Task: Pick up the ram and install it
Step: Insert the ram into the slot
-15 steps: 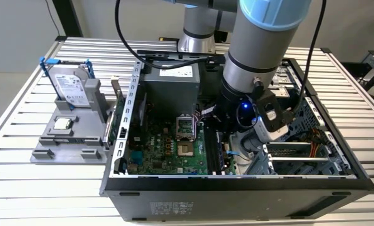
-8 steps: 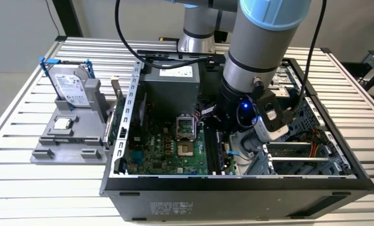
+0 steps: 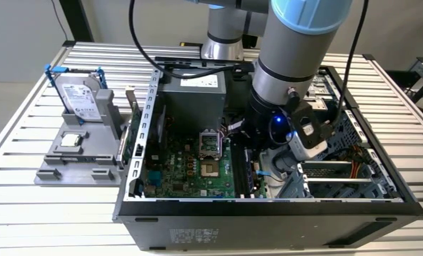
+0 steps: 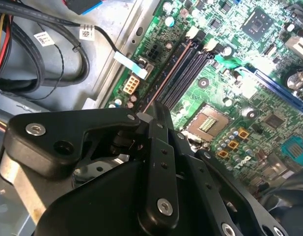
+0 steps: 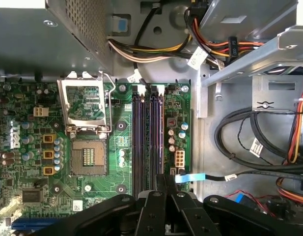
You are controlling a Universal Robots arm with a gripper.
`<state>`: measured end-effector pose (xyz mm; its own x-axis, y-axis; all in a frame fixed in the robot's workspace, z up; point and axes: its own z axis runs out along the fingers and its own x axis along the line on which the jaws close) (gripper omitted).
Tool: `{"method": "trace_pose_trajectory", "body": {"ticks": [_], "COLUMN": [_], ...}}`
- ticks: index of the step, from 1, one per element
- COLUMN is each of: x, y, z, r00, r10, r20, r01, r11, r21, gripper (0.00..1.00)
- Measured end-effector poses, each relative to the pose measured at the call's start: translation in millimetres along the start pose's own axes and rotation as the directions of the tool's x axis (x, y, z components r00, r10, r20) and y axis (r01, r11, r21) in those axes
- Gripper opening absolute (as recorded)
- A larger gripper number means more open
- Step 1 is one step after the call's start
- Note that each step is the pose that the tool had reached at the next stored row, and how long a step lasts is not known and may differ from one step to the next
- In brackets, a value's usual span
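From where I stand, the exterior view has the arm [image 3: 290,64] reaching down into the open case [image 3: 268,213], its wrist low over the board [image 3: 190,170] on the side toward the exterior view's right. A drive [image 3: 80,96] and a chip [image 3: 71,140] sit on a grey stand [image 3: 76,173] outside the case. In the second wrist view the gripper [image 4: 153,110] is clenched, its fingers [image 4: 158,147] pressed together with no gap I can see, and the tip sits at the near end of the slots [image 4: 188,69]. A thin reddish-brown edge runs from that tip along the outermost slot to a white latch [image 4: 192,33]. I take it for the ram [image 4: 168,73], in or just over that slot, though I cannot tell whether it is pinched between the fingers. In the first wrist view the gripper [image 5: 166,179] lines up with the same side of the slots [image 5: 146,137], beside the bare socket [image 5: 87,157]. To my eye this is the installing step, pick-up done. Seating calls for the stick square to its slot and an even push until the latches close.
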<state>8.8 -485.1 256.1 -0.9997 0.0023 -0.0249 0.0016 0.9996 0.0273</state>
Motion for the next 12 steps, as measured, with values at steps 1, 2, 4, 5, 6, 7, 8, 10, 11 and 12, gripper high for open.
{"method": "trace_pose_trajectory", "body": {"ticks": [1, 2, 4, 5, 6, 7, 8, 10, 11, 12], "x": [-0.1, -0.1, -0.1, -0.1, -0.1, -0.1, -0.1, -0.1, -0.1, -0.1], "y": [0.0, 0.0, 0.0, 0.0, 0.0, 0.0, 0.0, 0.0, 0.0, 0.0], "z": [0.0, 0.0, 0.0, 0.0, 0.0, 0.0, 0.0, 0.0, 0.0, 0.0], "r00": [0.9999, 0.9997, 0.999, 0.9984, 0.9977, 0.9967, 0.9955, 0.9921, 0.9901, 0.9875], "r10": [-0.011, -0.022, -0.045, -0.057, -0.068, -0.081, -0.095, -0.125, -0.14, -0.158], "r20": [-0.0003, -0.0006, -0.0012, -0.0015, -0.0018, -0.0021, -0.0025, -0.0032, -0.0036, -0.004], "r01": [0.011, 0.022, 0.045, 0.057, 0.068, 0.081, 0.095, 0.125, 0.14, 0.158], "r11": [0.9999, 0.9997, 0.999, 0.9984, 0.9977, 0.9967, 0.9955, 0.9921, 0.9901, 0.9875], "r21": [-0.0002, -0.0005, -0.0012, -0.0013, -0.0015, -0.0018, -0.0022, -0.0031, -0.0035, -0.004], "gripper": [0.0, 0.0, 0.0, 0.0, 0.0, 0.0, 0.0, 0.0, 0.0, 0.0]}}
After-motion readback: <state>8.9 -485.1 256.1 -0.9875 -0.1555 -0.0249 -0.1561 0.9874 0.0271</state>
